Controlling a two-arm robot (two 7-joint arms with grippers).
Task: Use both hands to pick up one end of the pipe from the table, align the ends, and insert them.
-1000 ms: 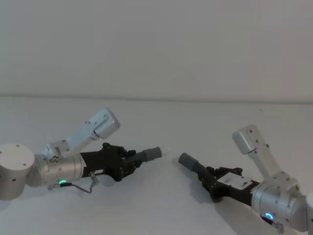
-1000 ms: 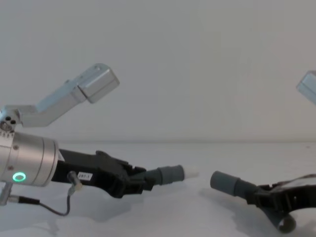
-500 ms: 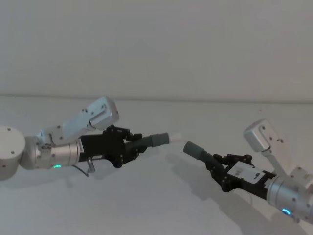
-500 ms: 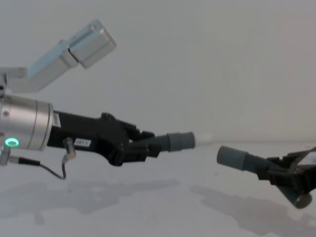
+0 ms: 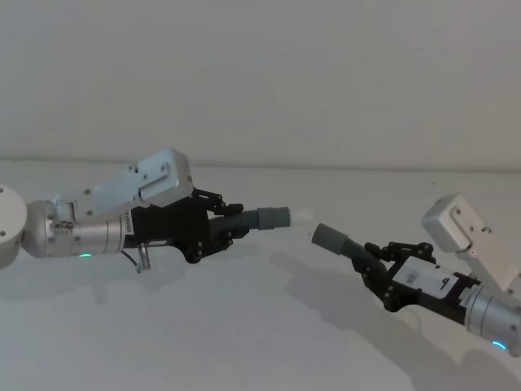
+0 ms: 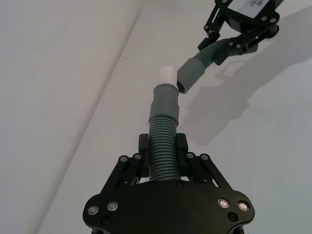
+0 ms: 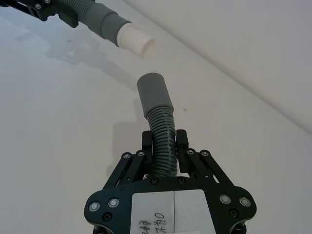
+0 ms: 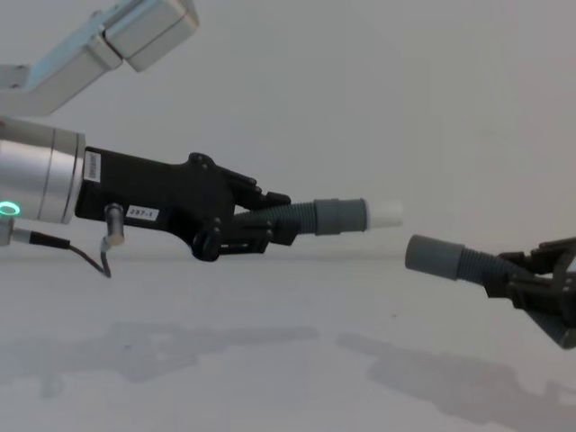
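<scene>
Left gripper [image 8: 256,225] clamped on a corrugated hose piece [image 8: 301,219] above the white table [image 8: 270,360], whitish tip [image 8: 385,213] leading, right gripper [image 5: 381,266] clenched on the second hose piece [image 5: 356,252], its grey cuff [image 8: 433,256] facing the tip, seemingly just apart and slightly lower

Left claw [image 5: 230,228] raised, fingers clamped, pointing right; right claw [image 5: 376,262] raised, clamped, pointing left.
</scene>
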